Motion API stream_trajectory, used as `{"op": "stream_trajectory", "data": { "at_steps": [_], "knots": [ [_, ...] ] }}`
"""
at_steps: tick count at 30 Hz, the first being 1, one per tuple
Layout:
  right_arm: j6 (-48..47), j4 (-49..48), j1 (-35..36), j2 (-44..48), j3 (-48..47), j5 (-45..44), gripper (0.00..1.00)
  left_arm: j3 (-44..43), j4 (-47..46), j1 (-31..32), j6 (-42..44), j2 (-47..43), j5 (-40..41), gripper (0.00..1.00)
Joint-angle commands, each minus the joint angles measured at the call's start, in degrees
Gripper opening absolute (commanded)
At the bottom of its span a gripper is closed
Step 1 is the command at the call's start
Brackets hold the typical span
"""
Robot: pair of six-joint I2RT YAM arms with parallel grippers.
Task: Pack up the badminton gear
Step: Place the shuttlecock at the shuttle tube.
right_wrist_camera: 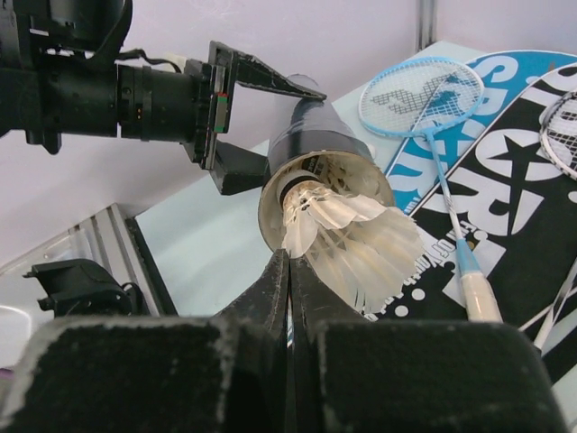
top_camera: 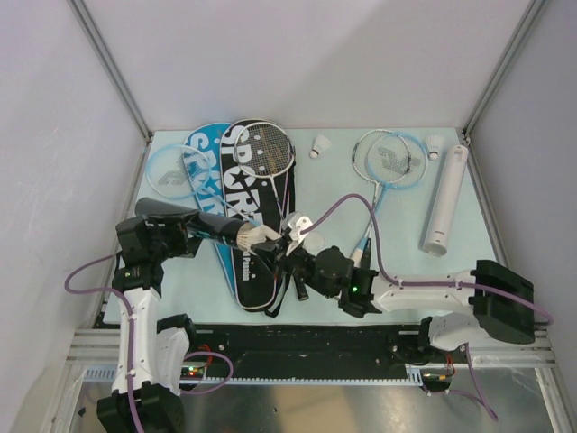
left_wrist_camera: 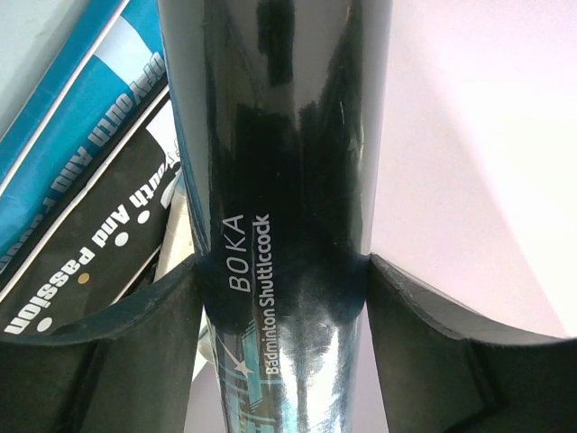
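Nearest, right gripper [right_wrist_camera: 288,275] clenched shut, tips just beside the feather skirt of a shuttlecock [right_wrist_camera: 352,239]; any pinch on a feather not discernible. Cork end of that shuttlecock at the open mouth of the black tube [right_wrist_camera: 311,135], skirt outside, depth inside hidden. Tube held roughly level above the table, grasped around its body by the left gripper [left_wrist_camera: 284,361]; both ends cut off in the left wrist view. Beyond, blue racket [right_wrist_camera: 424,95] across the black cover [right_wrist_camera: 514,207] and blue cover [right_wrist_camera: 505,72]. Farthest, white tube [top_camera: 446,200] near the right wall.

Lab booth: white panels [top_camera: 315,54], aluminium frame [top_camera: 108,63]
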State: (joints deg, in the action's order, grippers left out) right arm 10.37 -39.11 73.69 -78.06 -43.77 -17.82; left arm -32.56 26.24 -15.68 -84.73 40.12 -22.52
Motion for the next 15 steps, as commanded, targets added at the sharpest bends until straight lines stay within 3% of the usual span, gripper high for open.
{"op": "stream_trajectory", "data": {
  "at_steps": [1,15],
  "knots": [
    [-4.58,-8.16,0.05,-4.03,-4.92,3.05,0.0,0.14,-3.01,-0.39,-1.33,-0.99,-2.71,0.36],
    [-5.9,-10.97,-3.58,-12.53,-8.79,11.49,0.0,0.37,-3.0,-0.27,-0.65,-1.74,-5.01,0.36]
  ]
}}
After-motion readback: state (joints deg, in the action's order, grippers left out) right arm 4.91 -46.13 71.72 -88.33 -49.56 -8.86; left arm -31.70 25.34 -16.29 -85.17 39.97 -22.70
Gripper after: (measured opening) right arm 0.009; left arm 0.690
